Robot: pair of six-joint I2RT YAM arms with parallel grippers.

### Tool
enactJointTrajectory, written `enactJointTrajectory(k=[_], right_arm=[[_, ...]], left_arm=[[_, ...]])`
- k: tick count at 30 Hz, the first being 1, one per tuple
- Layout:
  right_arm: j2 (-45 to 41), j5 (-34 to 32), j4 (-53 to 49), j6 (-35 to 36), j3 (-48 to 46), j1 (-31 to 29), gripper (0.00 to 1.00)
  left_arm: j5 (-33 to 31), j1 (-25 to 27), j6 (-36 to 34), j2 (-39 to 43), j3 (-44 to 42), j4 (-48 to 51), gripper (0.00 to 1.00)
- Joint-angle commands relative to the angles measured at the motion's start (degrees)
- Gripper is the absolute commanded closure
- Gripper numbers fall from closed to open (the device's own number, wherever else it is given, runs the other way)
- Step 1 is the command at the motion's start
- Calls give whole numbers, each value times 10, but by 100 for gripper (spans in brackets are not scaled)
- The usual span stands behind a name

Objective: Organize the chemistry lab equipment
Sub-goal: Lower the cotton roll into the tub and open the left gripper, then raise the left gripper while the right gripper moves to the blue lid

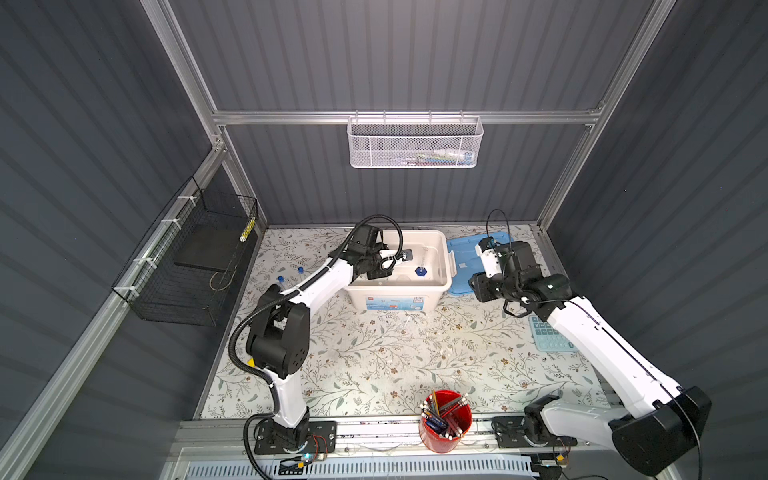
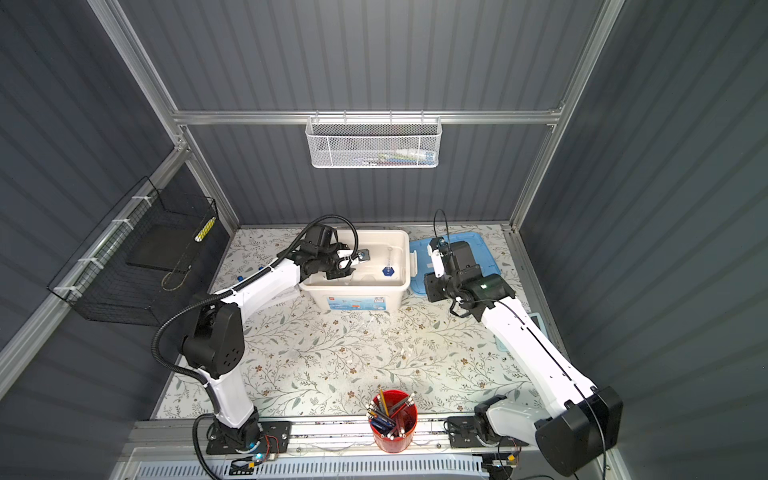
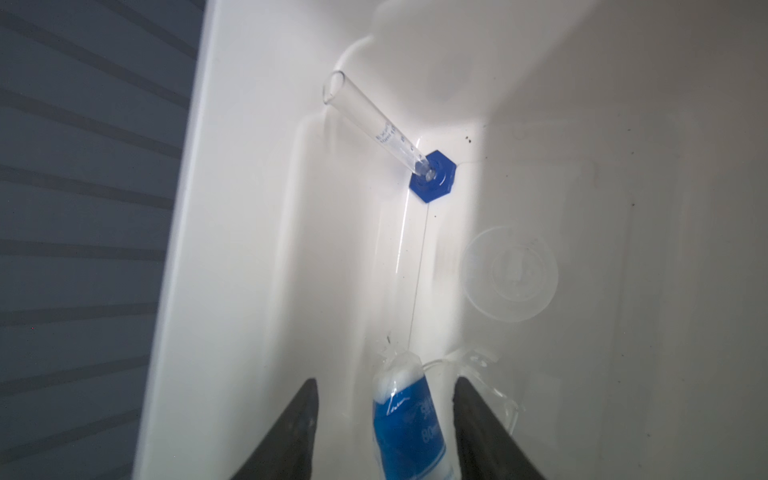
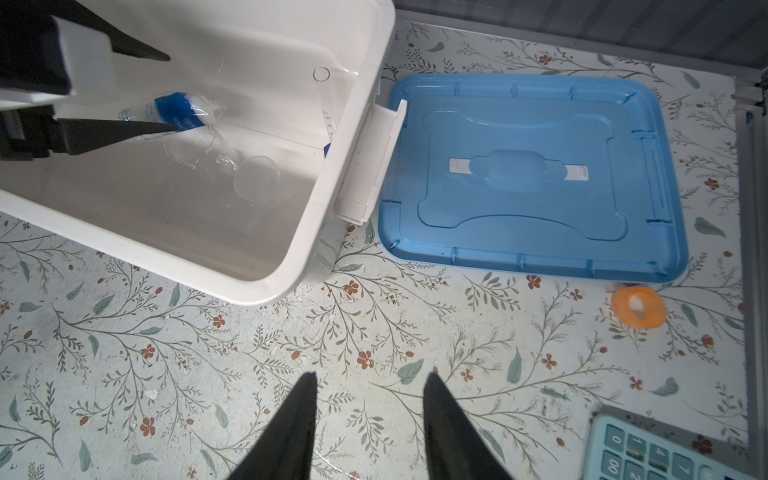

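Bin, white plastic [image 3: 257,232], open for loading: your left gripper [image 3: 386,382] reaches inside, fingers spread, not pinching the plastic-wrapped blue-labelled piece [image 3: 407,432] between them. Ahead of its tips: slim glass measuring cylinder [image 3: 386,137] on blue hexagonal foot, standing in the corner; clear round-bellied flask [image 3: 509,272]. Blue-capped tubes [image 1: 300,271] lie outside, left of the bin. Your right gripper [image 4: 370,376] hangs spread, empty, blue plastic lid [image 4: 528,174] ahead

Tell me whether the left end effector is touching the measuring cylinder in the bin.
Apart. The left wrist view shows the measuring cylinder sitting far beyond the left end effector, with bare bin floor between them.
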State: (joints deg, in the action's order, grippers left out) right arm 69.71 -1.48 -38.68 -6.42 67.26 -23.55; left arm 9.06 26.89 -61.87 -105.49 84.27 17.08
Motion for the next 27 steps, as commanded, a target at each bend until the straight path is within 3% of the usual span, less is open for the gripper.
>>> enactJointTrajectory(k=[1,9,15,22,27], right_arm=[[0,1,-12,-1,15,3,56],[-6,-7,-26,-2,28,3,55],[-1,-14,-33,-19,42,7,51],[21,-7,-52,-46,76,49,47],[34,6,-57,-41,92,88,46]], left_arm=[[20,-4,18,28,9,-1,42],[28,-4,39,86,-15,-23,40],[7,-4,97,165,-65,-91,40],[-43,-4,185,269,-130,-176,38],[-110,-4,261,314,-140,-181,35]])
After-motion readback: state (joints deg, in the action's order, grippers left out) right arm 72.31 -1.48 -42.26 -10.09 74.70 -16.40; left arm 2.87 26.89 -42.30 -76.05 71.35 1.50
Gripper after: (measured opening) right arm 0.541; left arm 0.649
